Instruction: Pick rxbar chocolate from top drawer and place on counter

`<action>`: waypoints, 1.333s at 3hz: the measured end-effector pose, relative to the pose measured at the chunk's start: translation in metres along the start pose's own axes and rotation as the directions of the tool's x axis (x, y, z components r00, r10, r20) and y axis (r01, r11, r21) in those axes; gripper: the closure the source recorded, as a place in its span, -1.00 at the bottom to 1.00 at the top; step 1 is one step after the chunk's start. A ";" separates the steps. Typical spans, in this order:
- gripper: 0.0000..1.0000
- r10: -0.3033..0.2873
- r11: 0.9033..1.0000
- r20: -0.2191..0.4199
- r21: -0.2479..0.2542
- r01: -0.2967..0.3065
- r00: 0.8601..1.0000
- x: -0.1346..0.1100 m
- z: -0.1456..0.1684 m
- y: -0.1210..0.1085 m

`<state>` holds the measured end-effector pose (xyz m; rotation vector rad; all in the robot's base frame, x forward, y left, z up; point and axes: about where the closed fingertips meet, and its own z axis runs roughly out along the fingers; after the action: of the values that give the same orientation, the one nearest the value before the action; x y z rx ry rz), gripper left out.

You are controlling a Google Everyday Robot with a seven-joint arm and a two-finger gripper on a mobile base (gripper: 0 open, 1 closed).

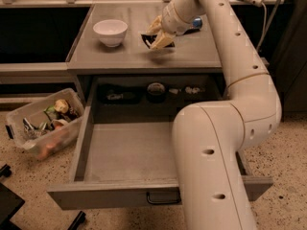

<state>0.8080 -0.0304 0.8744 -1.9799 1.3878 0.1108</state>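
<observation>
My gripper (156, 34) is over the middle of the counter (194, 51), just right of the white bowl. It is shut on the rxbar chocolate (147, 38), a small flat black wrapper that shows between the yellowish fingers (162, 41), at or just above the counter top. The top drawer (129, 150) stands pulled wide open below the counter, with its dark handle (163, 198) on the front panel. My arm hides the drawer's right part.
A white bowl (110, 31) stands on the counter's left. A blue-and-silver can (196, 22) lies behind the gripper. Dark items lie in the recess behind the drawer (156, 91). A clear bin of clutter (43, 123) sits on the floor at left.
</observation>
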 end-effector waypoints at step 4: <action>-0.31 0.082 0.990 -0.014 -0.113 -0.083 0.997 0.004 0.017 0.026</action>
<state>0.7926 -0.0284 0.8471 -2.0173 1.4995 0.2235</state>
